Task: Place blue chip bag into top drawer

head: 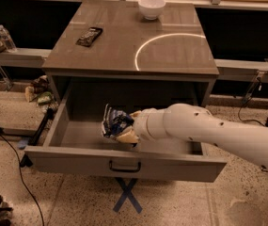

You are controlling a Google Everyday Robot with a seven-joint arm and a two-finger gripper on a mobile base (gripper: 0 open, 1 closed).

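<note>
My gripper (125,133) is clamping the crinkly dark blue chip bag (114,122), at its ten o'clock, inside the open grey top drawer (67,157).

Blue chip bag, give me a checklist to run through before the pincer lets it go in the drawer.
1. Top drawer pulled open: ok.
2. Pincer inside the drawer, gripping the blue chip bag: ok.
3. Bag behind the front panel and between the side walls: ok.
4. Bag touching the drawer floor: cannot tell.
5. Bowl and dark snack packet up on the tabletop, out of the arm's way: ok.
</note>
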